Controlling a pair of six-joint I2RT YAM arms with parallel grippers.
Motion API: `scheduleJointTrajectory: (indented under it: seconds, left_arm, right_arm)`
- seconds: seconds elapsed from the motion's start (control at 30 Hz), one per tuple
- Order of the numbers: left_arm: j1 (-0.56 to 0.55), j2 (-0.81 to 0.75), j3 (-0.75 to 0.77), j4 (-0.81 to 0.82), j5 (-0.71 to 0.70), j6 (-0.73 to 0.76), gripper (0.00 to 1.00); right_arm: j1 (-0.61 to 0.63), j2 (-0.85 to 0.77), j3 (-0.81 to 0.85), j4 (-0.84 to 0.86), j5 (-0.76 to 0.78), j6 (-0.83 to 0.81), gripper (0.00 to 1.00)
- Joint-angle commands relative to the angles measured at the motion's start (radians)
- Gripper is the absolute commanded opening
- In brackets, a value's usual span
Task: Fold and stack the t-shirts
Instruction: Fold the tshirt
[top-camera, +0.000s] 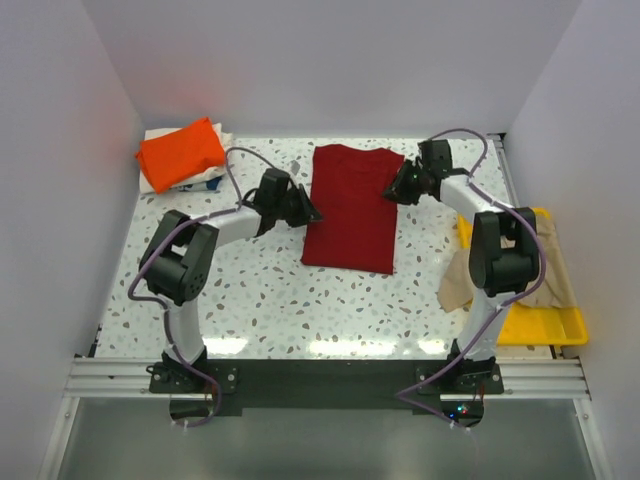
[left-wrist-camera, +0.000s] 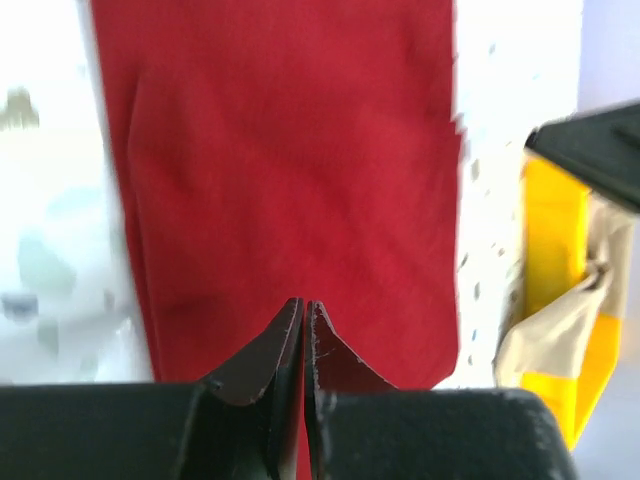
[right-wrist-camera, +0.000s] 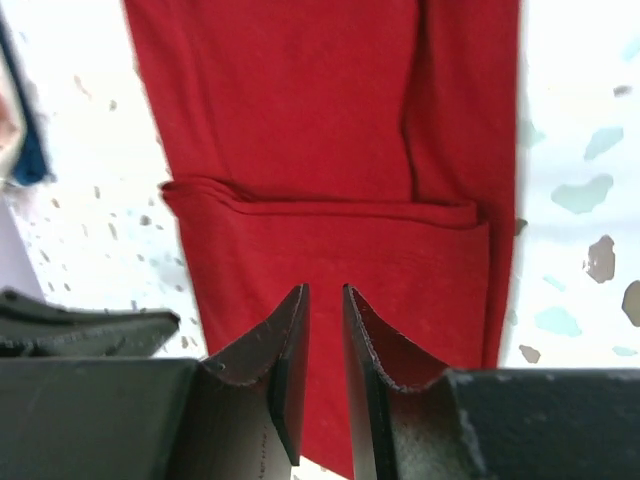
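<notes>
In the top view the whitish shirt (top-camera: 152, 134) is mostly hidden under the orange shirt (top-camera: 182, 152); only its edges show. A blue spot (top-camera: 212, 184) beside it is too small to name. The right arm (top-camera: 500, 255) covers part of the beige shirt (top-camera: 458, 283) and of the yellow tray (top-camera: 545, 325). The left wrist view is blurred, and its upper edge cuts the dark red shirt (left-wrist-camera: 290, 170). In the right wrist view the left edge cuts a dark blue thing (right-wrist-camera: 28, 150); I cannot tell what it is.
</notes>
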Motion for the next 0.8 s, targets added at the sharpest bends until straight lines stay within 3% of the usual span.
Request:
scheduleJointTrajectory:
  seconds: [0.0,0.37,0.53,0.77]
  left_arm:
    - [-0.028,-0.070,-0.110,0.019,-0.059,-0.030,0.07]
    - [-0.069,-0.135,-0.322,-0.016,-0.127,-0.009,0.03]
    - [-0.069,-0.182,-0.339,-0.030,-0.131,0.002,0.03]
    - [-0.069,-0.294,-0.290,-0.113,-0.120,0.025,0.15]
  right_arm:
    - [-0.004,0.048,-0.034,0.023,-0.025,0.017,0.23]
    - [-0.077,0.204,0.043,-0.078,0.042,-0.023,0.19]
    - [-0.089,0.140,0.043,-0.092,0.061,-0.032,0.21]
    - [-0.054,-0.090,-0.073,-0.089,0.055,-0.020,0.29]
